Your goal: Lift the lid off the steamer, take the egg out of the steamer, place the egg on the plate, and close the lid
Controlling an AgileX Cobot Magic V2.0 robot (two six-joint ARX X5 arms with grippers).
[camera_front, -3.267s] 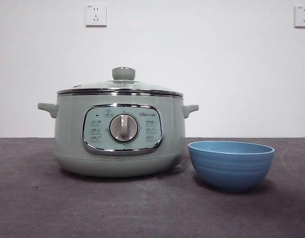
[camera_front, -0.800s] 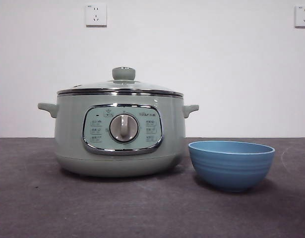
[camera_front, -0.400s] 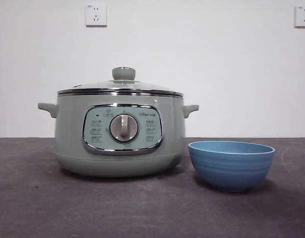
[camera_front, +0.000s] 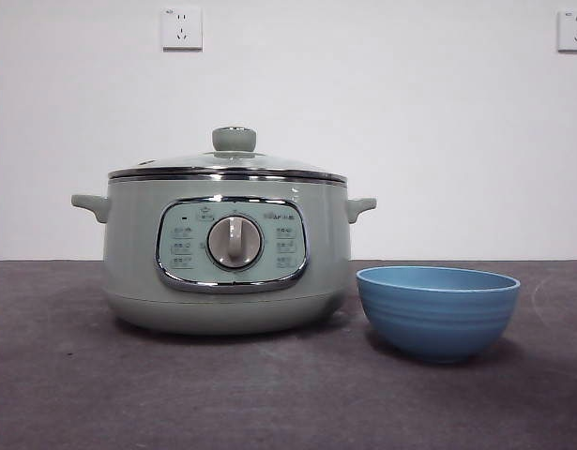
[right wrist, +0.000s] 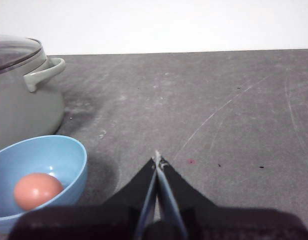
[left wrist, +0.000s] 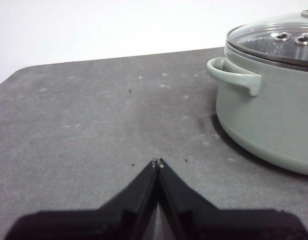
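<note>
Egg (right wrist: 37, 190) lies in the plate (camera_front: 438, 313) beside the steamer (camera_front: 226, 250) — lid (camera_front: 228, 161) seated on top. Left gripper (left wrist: 157, 163) and right gripper (right wrist: 157, 161) hover over the table (camera_front: 269, 394), jaws pressed together, holding nothing.

Nothing has moved in the front view since earlier.
</note>
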